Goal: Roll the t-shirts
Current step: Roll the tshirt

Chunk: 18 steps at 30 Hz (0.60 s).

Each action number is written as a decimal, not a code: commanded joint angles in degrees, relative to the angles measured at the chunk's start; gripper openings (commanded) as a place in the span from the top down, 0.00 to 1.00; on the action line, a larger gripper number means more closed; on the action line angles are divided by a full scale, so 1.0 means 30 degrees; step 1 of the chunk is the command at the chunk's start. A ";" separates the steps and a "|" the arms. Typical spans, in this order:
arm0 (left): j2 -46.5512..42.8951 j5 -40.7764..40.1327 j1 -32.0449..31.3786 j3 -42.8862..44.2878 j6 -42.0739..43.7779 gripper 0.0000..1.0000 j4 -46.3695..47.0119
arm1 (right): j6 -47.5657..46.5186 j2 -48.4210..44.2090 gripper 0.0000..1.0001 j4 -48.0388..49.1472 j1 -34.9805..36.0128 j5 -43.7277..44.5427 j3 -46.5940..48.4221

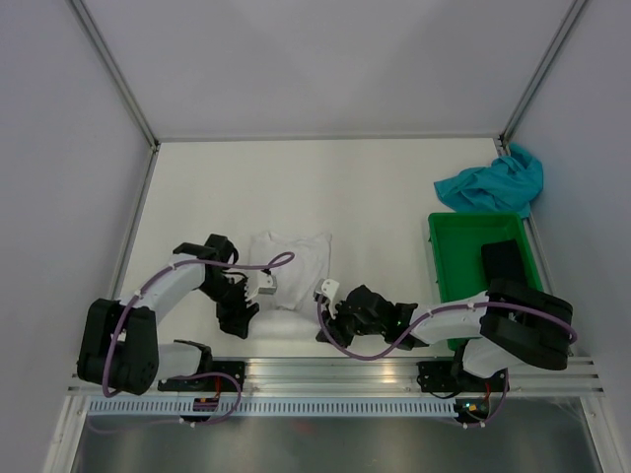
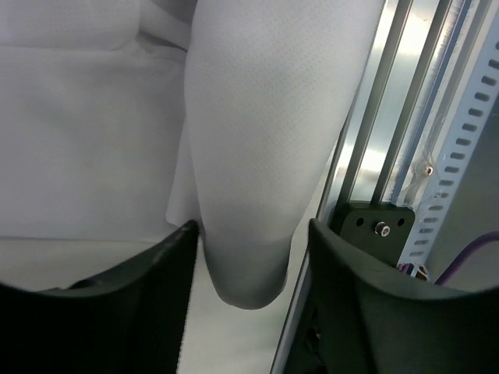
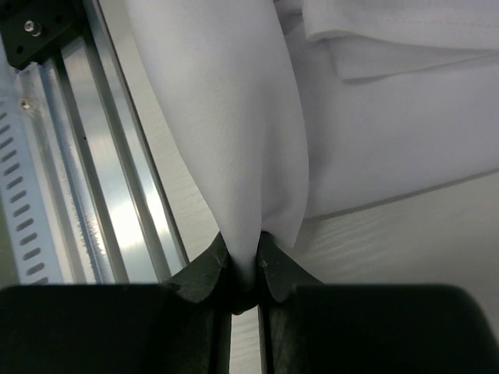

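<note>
The white t-shirt (image 1: 291,261) lies bunched on the table near the front edge, between my two arms. My left gripper (image 1: 240,317) is at its near left corner. In the left wrist view a rounded fold of the white t-shirt (image 2: 257,117) hangs between the left gripper's (image 2: 249,234) open jaws, unpinched. My right gripper (image 1: 327,330) is at the near right corner. There the right gripper (image 3: 243,253) is shut on a pinched fold of the white t-shirt (image 3: 226,117), which rises taut from the fingertips. The teal-blue t-shirt (image 1: 493,182) lies crumpled at the far right.
A green plastic bin (image 1: 478,261) stands at the right, partly under my right arm. The aluminium rail (image 1: 325,372) runs along the table's near edge, close beside both grippers, and shows in both wrist views (image 2: 390,117) (image 3: 93,156). Grey walls enclose the table.
</note>
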 commanded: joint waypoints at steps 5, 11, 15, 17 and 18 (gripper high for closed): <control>-0.2251 0.0684 0.0273 0.1286 -0.0543 0.30 -0.0242 | 0.2166 -0.1056 0.87 -0.0235 -0.0383 -0.3410 0.0888; -0.3191 0.1036 0.0244 0.0819 -0.0372 0.32 -0.0184 | 0.4509 -0.0940 0.87 0.2103 -0.2286 -0.5609 -0.0515; -0.2138 0.1387 0.0126 0.0467 -0.0399 0.36 0.0049 | 0.5067 -0.0239 0.88 0.3102 -0.3108 -0.6371 -0.0695; -0.1467 0.1767 0.0097 0.0641 -0.0749 0.50 0.0488 | 0.5418 0.0346 0.87 0.3747 -0.3343 -0.6899 -0.0753; -0.1201 0.1914 0.0097 0.0787 -0.0868 0.58 0.0548 | 0.5478 0.0495 0.87 0.3809 -0.3431 -0.7045 -0.0783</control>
